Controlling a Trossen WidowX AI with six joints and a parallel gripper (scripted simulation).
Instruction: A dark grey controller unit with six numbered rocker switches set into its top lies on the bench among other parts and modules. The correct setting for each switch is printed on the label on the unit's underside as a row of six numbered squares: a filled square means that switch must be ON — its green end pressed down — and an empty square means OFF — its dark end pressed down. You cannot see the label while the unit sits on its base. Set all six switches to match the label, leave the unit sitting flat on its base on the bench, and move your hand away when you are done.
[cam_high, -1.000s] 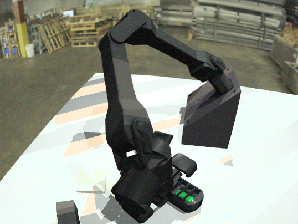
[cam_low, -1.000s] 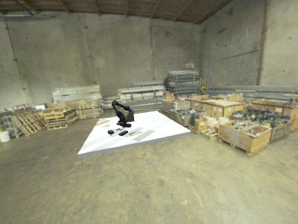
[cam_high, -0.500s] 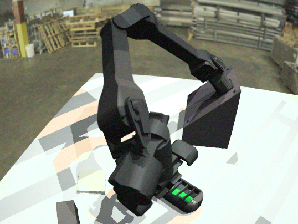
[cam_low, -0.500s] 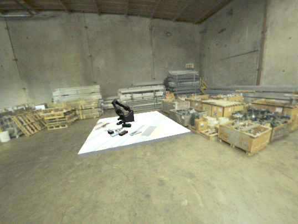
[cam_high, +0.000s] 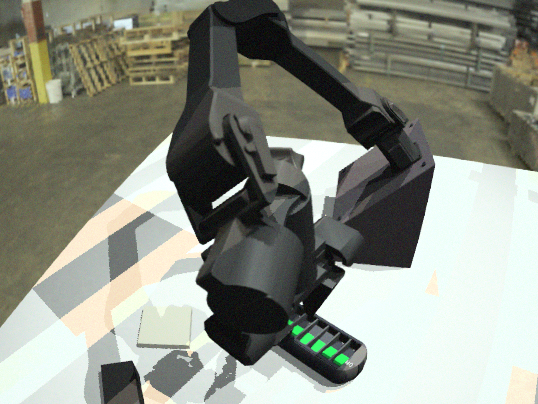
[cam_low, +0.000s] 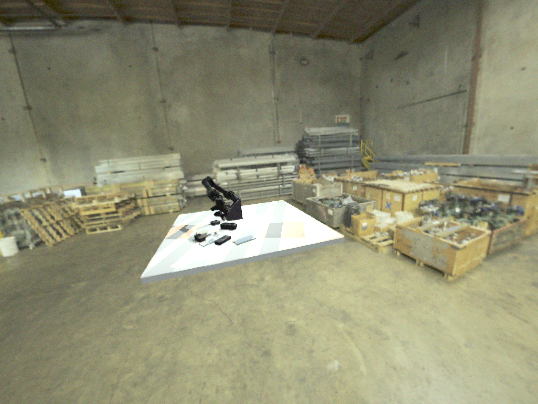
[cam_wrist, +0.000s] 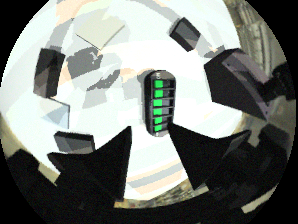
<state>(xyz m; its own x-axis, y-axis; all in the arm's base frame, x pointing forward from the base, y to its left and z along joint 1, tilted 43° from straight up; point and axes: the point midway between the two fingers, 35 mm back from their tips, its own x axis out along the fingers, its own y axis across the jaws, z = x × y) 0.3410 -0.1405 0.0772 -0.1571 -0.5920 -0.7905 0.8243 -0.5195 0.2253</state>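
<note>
Apparently mid-task: switches within reach, settings unconfirmed

Upright on its base, label hidden beneath: the unit (cam_high: 330, 371) (cam_low: 228, 226) (cam_wrist: 148, 102), lying on the desk (cam_high: 465, 310) (cam_low: 270, 255) (cam_wrist: 195, 100) just below the claw (cam_high: 306, 309) (cam_low: 220, 216) (cam_wrist: 149, 127). Partly spread, that claw, to a middling width, with nothing between the fingers. In the wrist view, face-on and centred on the gap, the row of switches (cam_high: 318, 345) (cam_wrist: 158, 102); in the top view, partly covered by the arm at one end.

Done, as far as can be seen: base down, top facing up, near the arm's own base (cam_high: 385, 225) (cam_low: 235, 211) (cam_wrist: 230, 82). Green ends visible all along one side of the row, but impossible to tell from these views which ends are pressed down. Impossible, too, to say whether any switch matches the label, or whether the label has been read.

Left to do, probably: check the label if not known, press whichever switches disagree, then confirm flatness and back well away. Likely best to narrow the claw before pressing, so as not to catch a neighbouring switch. Not touched by the claw, off to one side: a pale tile (cam_high: 165, 327) (cam_wrist: 100, 30) and a black block (cam_high: 120, 382).
</note>
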